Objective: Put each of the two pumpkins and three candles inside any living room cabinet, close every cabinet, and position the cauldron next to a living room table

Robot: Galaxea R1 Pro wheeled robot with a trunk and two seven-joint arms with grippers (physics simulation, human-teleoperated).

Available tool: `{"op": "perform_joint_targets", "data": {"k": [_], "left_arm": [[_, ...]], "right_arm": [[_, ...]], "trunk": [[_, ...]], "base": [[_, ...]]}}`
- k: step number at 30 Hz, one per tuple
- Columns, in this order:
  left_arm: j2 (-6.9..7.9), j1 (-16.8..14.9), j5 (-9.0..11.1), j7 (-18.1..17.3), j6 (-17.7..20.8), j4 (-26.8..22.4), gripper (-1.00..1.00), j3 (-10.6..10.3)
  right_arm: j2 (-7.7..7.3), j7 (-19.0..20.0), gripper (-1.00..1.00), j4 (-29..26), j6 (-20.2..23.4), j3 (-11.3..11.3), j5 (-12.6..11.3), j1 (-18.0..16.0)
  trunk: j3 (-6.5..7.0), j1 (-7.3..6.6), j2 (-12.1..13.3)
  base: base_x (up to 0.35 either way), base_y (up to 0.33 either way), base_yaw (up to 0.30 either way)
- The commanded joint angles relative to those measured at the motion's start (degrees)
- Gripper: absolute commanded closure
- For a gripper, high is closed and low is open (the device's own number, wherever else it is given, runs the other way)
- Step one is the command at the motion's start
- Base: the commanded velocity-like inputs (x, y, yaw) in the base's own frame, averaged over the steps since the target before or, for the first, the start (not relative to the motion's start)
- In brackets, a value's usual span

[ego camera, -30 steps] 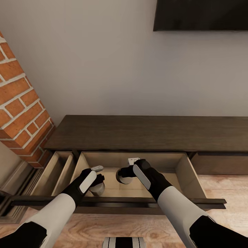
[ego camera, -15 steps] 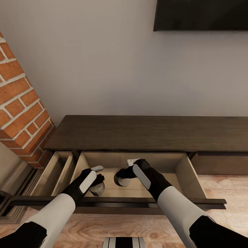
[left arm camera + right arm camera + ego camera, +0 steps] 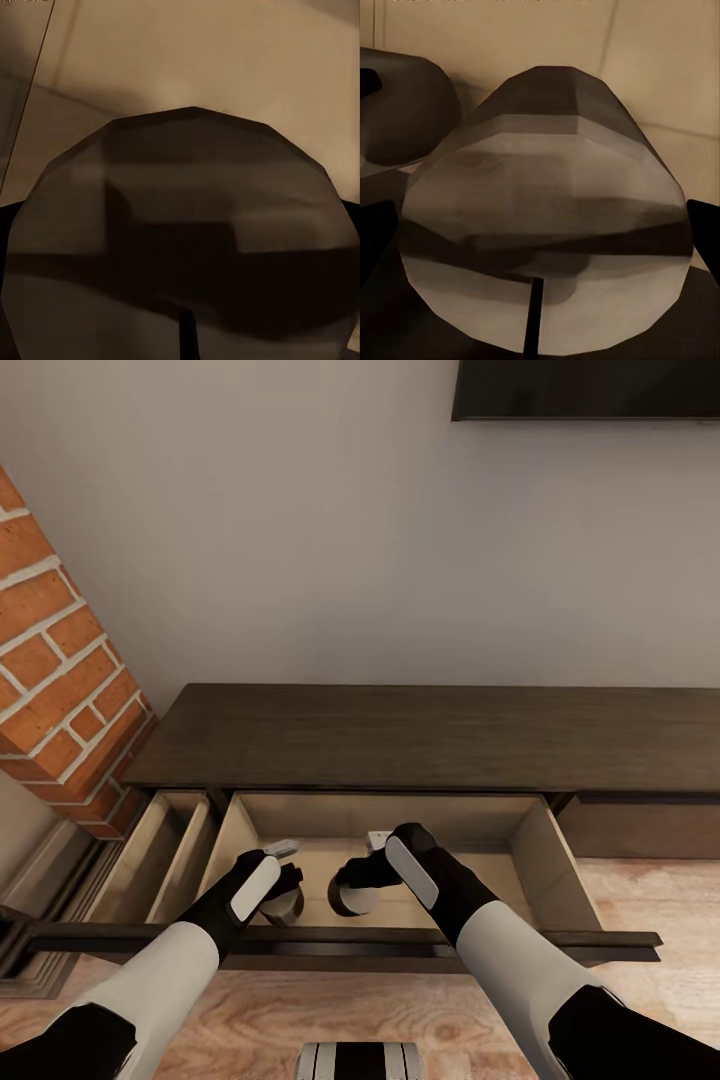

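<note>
Both jaws gripping candles [image 3: 283, 903] [image 3: 353, 897] inside the open cabinet drawer [image 3: 535, 850], clear of its walls.

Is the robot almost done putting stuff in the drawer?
Not nearly. The cabinet drawer is open. The left tool holds one candle in the drawer, and the right tool holds another candle there. Neither is let go yet. No pumpkins, third candle or cauldron are in sight, and the drawers need closing.

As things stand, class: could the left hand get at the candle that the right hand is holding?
Probably not: the left hand is itself shut on a candle, though the other candle sits close beside it in the open drawer.
</note>
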Motion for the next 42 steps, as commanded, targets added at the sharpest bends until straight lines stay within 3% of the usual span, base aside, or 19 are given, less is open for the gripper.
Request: {"op": "perform_joint_targets", "data": {"k": [1, 27, 30, 35, 42], "left_arm": [[0.0, 0.0, 0.0, 0.0, 0.0, 0.0, 1.0, 0.0], [0.02, 0.1, 0.0, 0.0, -2.3, 0.1, 1.0, -0.1], [0.0, 0.1, 0.0, 0.0, -2.3, 0.1, 1.0, -0.1], [0.07, 0.1, -0.1, 0.0, -2.4, 0.1, 1.0, -0.1], [1.07, 0.1, 0.0, 0.0, -3.6, 0.3, 1.0, -0.1]], "right_arm": [[0.0, 0.0, 1.0, 0.0, 0.0, 0.0, 0.0, 0.0], [0.0, 0.1, 1.0, -0.1, -0.1, -0.1, 0.0, 0.0], [0.0, 0.1, 1.0, -0.1, -0.1, -0.1, 0.0, 0.0], [0.0, 0.1, 1.0, -0.2, -0.1, -0.1, 0.0, 0.0], [0.0, 0.1, 1.0, -0.2, -0.1, -0.1, 0.0, 0.0]], "trunk": [[0.0, 0.0, 0.0], [0.0, 0.0, 0.0], [-0.66, 0.08, 0.0], [-0.66, 0.08, 0.0], [-0.66, 0.08, 0.0]], "base": [[0.0, 0.0, 0.0], [0.028, 0.0, 0.0], [0.0, 0.0, 0.0], [0.0, 0.0, 0.0], [0.0, 0.0, 0.0]]}}
